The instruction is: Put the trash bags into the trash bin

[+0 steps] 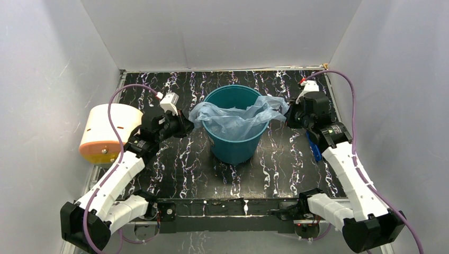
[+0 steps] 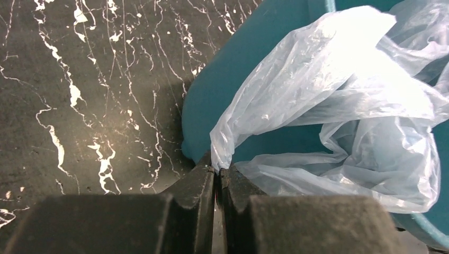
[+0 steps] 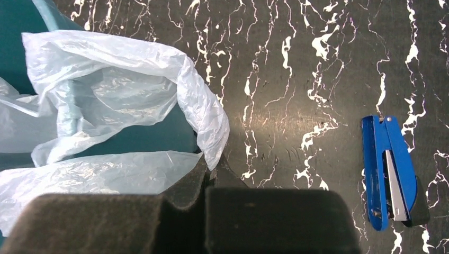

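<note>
The teal trash bin [image 1: 233, 145] stands upright at the table's middle. The light-blue translucent trash bag [image 1: 235, 117] hangs inside it and spreads over the rim on both sides. My left gripper [image 1: 186, 126] is shut on the bag's left edge just outside the bin's left rim; the left wrist view shows the bag [image 2: 339, 100] pinched at the closed tips [image 2: 217, 172] by the bin wall [image 2: 233, 69]. My right gripper [image 1: 288, 115] is shut on the bag's right edge; the right wrist view shows the bag [image 3: 116, 84] pinched at the tips [image 3: 208, 170] beside the bin [image 3: 143, 138].
A cream cylinder with an orange end [image 1: 106, 132] lies at the left edge of the table. A blue stapler [image 3: 389, 172] lies on the black marbled tabletop [image 1: 180, 169] right of the bin, under my right arm [image 1: 313, 147]. White walls close in the back and sides.
</note>
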Robot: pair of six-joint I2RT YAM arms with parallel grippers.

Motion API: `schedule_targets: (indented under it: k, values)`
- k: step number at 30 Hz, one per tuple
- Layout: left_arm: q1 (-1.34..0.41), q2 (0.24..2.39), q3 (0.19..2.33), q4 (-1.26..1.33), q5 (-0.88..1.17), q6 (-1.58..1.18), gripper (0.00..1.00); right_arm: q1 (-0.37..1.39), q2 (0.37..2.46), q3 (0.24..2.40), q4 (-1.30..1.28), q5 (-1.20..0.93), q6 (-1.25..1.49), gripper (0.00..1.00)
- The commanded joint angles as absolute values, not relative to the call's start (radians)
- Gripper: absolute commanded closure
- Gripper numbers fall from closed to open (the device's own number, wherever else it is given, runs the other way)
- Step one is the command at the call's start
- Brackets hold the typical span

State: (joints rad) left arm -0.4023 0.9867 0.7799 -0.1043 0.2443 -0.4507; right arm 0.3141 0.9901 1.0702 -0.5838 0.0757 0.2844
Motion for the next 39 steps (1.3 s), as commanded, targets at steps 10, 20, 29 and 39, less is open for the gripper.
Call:
schedule_targets:
  k: [10, 20, 29, 39]
  values:
    - [-0.399, 0.904, 0.963, -0.244, 0.091, -0.348, 0.18, 0.31, 0.893, 1.21, -0.53, 0.141, 0.189, 0.36]
    - [-0.399, 0.937, 1.106, -0.338, 0.043, -0.253, 0.1, 0.31, 0.982, 1.408, -0.542, 0.069, 0.189, 0.31]
    - [-0.399, 1.077, 1.327, -0.428, 0.106, -0.082, 0.08, 0.309, 1.267, 1.774, -0.797, -0.294, 0.114, 0.26]
    - [-0.398, 1.274, 1.491, -0.482, 0.376, -0.005, 0.08, 0.312, 1.476, 1.869, -0.94, -0.346, 0.002, 0.22]
